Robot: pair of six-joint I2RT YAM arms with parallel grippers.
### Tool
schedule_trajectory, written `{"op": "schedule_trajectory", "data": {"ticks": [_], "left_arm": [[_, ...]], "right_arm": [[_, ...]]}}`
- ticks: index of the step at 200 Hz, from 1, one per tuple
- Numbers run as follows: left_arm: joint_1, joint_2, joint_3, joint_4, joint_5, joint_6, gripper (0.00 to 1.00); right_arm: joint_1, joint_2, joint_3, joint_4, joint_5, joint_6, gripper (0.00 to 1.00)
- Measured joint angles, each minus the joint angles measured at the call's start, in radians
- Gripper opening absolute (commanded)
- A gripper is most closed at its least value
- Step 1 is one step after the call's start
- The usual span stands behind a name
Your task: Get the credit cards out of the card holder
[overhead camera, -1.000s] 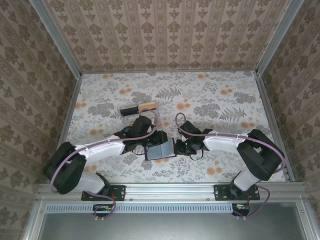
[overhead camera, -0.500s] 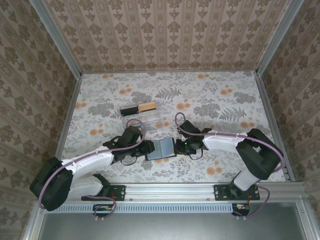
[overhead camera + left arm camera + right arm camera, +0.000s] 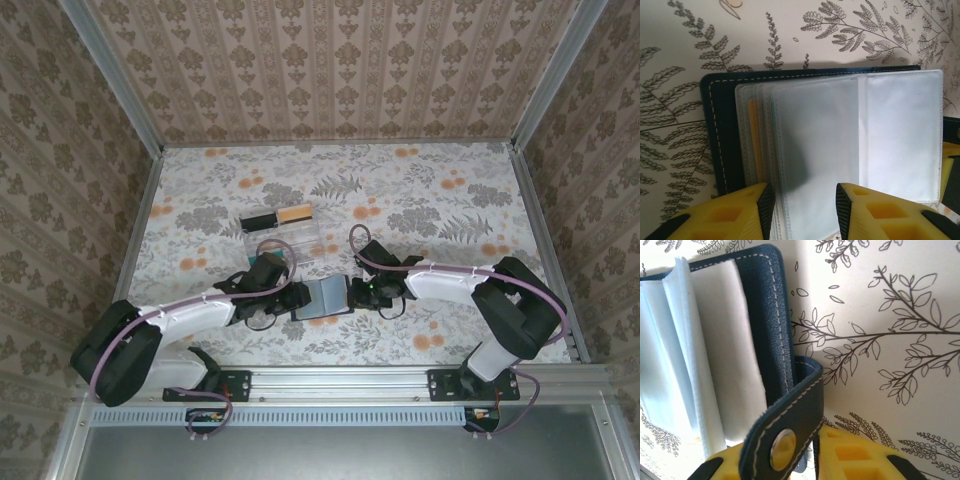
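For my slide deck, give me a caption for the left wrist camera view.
Open left claw at the clear sleeves of the unfolded navy card holder, an orange card showing in one pocket.

Two arms are seen, the left arm [image 3: 190, 313] and the right arm [image 3: 450, 283], each built of white link shells between black joint housings. A purple cable [image 3: 352, 240] is looped along each. The fingers [image 3: 730, 217] are moulded in yellow, with black pads [image 3: 765, 207].

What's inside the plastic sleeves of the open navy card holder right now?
An orange card edge shows through the frosted plastic sleeves of the dark navy folding card holder. The front sleeves hide anything deeper.
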State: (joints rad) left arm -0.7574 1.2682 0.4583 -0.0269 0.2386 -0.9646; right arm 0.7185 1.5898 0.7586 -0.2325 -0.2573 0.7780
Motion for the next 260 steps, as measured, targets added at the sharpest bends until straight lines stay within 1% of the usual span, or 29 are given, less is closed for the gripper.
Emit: {"op": "schedule_trajectory", "data": {"ticks": [65, 151, 232, 260], "left_arm": [[-0.002, 0.016, 0.000, 0.061, 0.031, 0.000, 0.41], [-0.016, 0.073, 0.015, 0.112, 0.056, 0.000, 0.42], [-0.043, 0.169, 0.093, 0.134, 0.078, 0.001, 0.42], [-0.059, 0.202, 0.126, 0.136, 0.090, 0.001, 0.42]], "right_arm": [[0.000, 0.007, 0.003, -0.003, -0.001, 0.000, 0.22], [0.003, 0.008, 0.005, -0.003, -0.001, 0.001, 0.23], [0.006, 0.008, 0.005, -0.003, 0.003, 0.004, 0.23], [0.007, 0.007, 0.006, -0.003, 0.003, 0.007, 0.28]]}}
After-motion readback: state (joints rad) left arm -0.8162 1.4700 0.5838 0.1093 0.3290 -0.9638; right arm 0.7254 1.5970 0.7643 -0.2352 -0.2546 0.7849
